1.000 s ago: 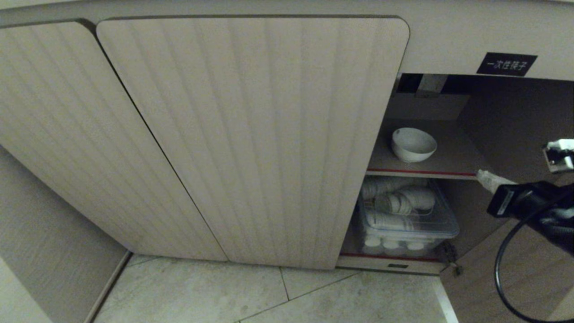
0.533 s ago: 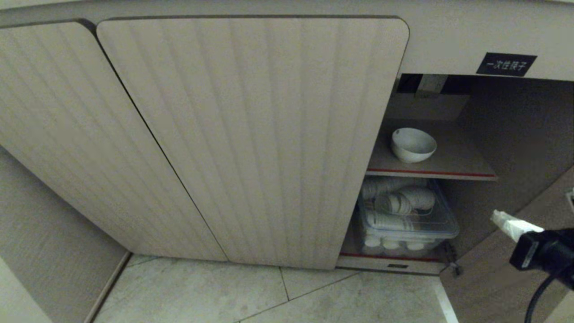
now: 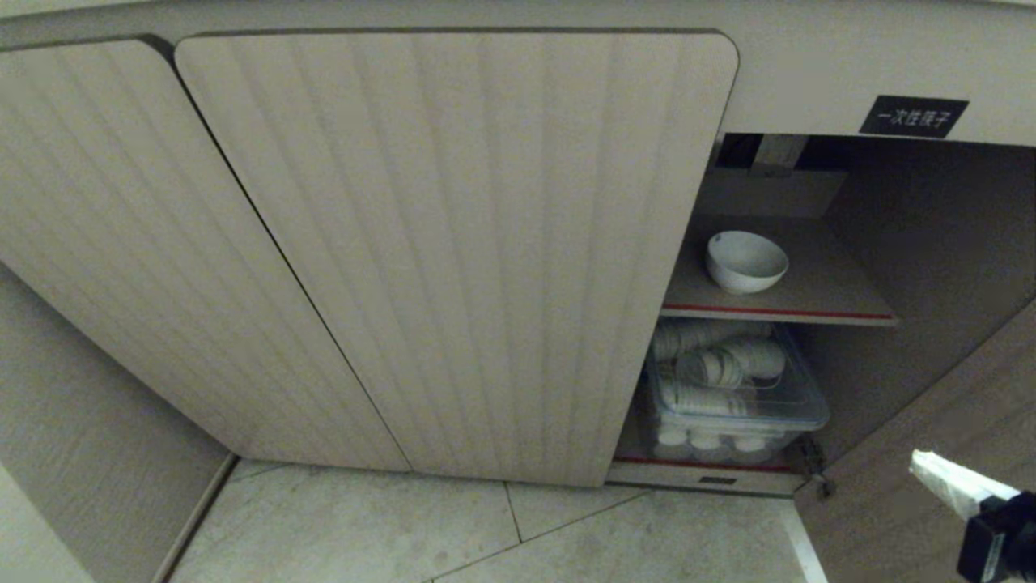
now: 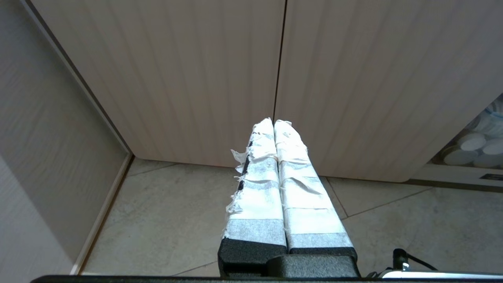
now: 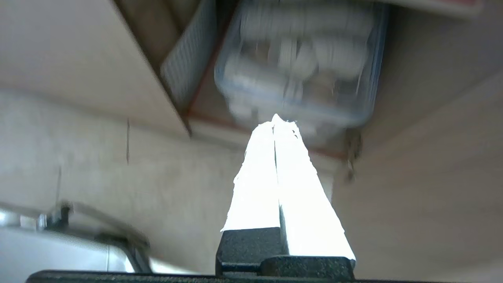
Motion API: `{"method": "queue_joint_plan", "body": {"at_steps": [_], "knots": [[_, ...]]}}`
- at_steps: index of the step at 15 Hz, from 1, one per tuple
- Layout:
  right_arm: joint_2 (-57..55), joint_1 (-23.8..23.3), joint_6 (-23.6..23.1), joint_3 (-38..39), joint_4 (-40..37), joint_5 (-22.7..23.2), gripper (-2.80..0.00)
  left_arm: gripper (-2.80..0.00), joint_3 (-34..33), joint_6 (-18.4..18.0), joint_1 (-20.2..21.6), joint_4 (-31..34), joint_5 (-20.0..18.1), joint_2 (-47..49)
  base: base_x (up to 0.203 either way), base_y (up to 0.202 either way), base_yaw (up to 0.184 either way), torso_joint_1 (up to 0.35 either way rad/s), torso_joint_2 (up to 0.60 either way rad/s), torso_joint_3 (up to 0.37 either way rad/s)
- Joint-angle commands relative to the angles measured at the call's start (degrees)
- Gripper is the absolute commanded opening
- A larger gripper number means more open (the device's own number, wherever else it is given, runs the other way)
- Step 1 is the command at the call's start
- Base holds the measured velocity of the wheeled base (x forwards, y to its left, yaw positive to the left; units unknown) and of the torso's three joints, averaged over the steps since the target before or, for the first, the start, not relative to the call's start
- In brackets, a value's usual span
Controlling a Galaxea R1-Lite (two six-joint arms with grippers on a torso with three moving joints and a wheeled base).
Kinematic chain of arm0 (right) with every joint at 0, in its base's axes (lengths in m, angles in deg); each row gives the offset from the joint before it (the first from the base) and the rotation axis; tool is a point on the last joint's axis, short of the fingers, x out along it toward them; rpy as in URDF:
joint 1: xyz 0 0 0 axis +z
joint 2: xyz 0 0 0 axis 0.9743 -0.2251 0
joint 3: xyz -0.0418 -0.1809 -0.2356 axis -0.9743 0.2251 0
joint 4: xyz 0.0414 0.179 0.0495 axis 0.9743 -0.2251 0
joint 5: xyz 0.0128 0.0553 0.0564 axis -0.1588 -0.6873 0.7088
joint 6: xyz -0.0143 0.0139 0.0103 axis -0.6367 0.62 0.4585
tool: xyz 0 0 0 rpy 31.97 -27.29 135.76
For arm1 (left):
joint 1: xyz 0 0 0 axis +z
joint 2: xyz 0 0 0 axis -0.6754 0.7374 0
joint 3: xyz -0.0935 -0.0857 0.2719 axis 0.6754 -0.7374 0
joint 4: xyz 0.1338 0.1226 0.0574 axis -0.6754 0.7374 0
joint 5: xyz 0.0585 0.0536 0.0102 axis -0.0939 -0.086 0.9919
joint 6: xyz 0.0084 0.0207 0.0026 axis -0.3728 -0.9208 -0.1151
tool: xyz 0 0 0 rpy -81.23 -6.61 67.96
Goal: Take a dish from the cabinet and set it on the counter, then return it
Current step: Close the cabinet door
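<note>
Your right gripper (image 3: 931,468) has drawn back from the shelf to in front of the open door, jaws pressed together empty; the dish (image 3: 746,261) sits untouched near the shelf's (image 3: 834,283) front edge in the cabinet (image 3: 453,243), left gripper (image 4: 274,125) parked, jaws likewise together.

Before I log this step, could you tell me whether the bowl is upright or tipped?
Upright: the bowl rests on the upper shelf, rim facing up.
</note>
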Motion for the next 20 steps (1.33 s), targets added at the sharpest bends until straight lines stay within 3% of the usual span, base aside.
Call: {"method": "queue_joint_plan", "body": {"at_steps": [1, 5, 9, 13, 17, 20], "knots": [[12.4, -0.1, -0.9, 0.0, -11.0, -0.4, -2.80, -2.80, 0.0, 0.0, 0.0, 0.0, 0.0, 0.0, 0.000, 0.000, 0.000, 0.000, 0.00, 0.000], [30.5, -1.7, -1.9, 0.0, -31.1, -1.1, -2.80, -2.80, 0.0, 0.0, 0.0, 0.0, 0.0, 0.0, 0.000, 0.000, 0.000, 0.000, 0.00, 0.000], [44.7, -3.8, -1.1, 0.0, -44.9, -4.6, -2.80, -2.80, 0.0, 0.0, 0.0, 0.0, 0.0, 0.0, 0.000, 0.000, 0.000, 0.000, 0.00, 0.000], [52.2, -2.5, 4.5, 0.0, -46.9, -5.3, -2.80, -2.80, 0.0, 0.0, 0.0, 0.0, 0.0, 0.0, 0.000, 0.000, 0.000, 0.000, 0.00, 0.000], [62.4, -1.8, 4.8, 0.0, -47.0, -5.4, -2.80, -2.80, 0.0, 0.0, 0.0, 0.0, 0.0, 0.0, 0.000, 0.000, 0.000, 0.000, 0.00, 0.000], [62.9, -1.8, 4.4, 0.0, -47.5, -5.6, -2.80, -2.80, 0.0, 0.0, 0.0, 0.0, 0.0, 0.0, 0.000, 0.000, 0.000, 0.000, 0.00, 0.000]]}}
